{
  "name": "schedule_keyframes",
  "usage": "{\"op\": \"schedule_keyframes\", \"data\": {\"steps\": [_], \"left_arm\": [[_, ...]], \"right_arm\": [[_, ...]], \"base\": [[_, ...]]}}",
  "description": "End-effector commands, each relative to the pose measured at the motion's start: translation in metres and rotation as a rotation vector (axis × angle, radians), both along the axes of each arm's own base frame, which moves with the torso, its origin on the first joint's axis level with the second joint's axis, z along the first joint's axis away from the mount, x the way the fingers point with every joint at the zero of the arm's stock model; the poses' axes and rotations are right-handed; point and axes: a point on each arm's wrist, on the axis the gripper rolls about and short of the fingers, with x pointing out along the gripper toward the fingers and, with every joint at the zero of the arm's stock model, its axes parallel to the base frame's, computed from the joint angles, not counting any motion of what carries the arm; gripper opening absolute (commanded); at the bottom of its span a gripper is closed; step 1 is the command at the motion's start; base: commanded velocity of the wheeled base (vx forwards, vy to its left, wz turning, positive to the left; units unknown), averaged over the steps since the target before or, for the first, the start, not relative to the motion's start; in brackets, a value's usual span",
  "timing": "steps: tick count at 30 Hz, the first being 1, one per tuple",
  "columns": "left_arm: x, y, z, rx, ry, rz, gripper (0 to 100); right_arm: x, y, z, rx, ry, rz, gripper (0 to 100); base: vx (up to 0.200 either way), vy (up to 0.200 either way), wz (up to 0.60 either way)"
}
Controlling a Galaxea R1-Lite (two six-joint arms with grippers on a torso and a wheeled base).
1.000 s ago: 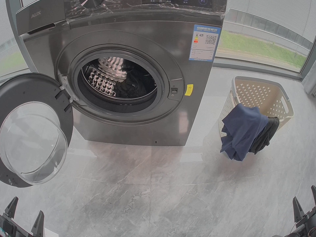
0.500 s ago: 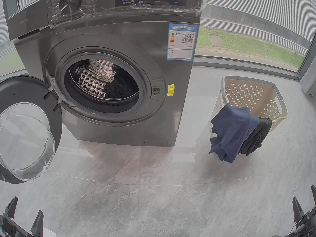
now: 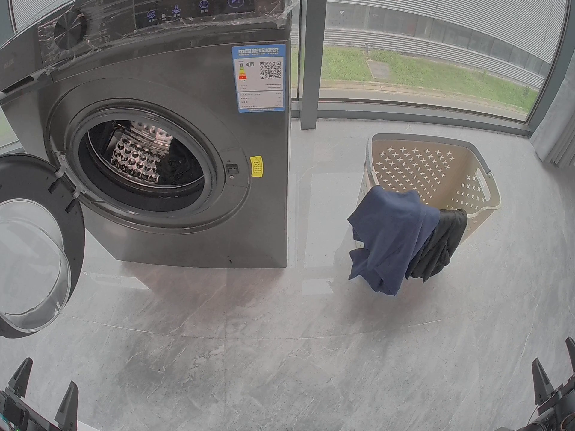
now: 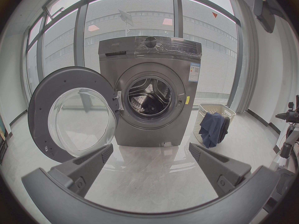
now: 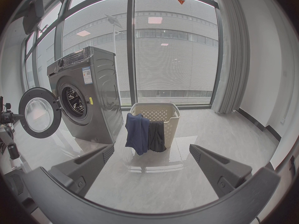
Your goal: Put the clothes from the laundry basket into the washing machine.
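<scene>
Well, our left gripper and right gripper both gape wide, empty; a blue shirt and black cloth drape over the basket rim beside the washer.

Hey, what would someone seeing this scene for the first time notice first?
The grey washing machine stands at the left of the head view, its round door swung wide open. On the floor to its right, a beige laundry basket has a blue garment and a black garment draped over its near rim.
</scene>
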Motion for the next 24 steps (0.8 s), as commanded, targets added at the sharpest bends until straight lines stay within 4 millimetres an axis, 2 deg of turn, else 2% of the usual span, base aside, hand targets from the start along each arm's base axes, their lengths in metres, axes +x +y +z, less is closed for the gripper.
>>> {"op": "schedule_keyframes", "data": {"steps": [1, 24], "left_arm": [[0.0005, 0.0000, -0.0047, 0.001, 0.008, 0.000, 100], [0.0005, 0.0000, -0.0047, -0.001, 0.008, 0.000, 100]], "right_arm": [[0.0007, 0.0000, -0.0050, 0.000, 0.009, 0.001, 100], [0.0007, 0.0000, -0.0050, 0.000, 0.009, 0.001, 100]], "base": [[0.000, -0.200, 0.00], [0.000, -0.200, 0.00]]}}
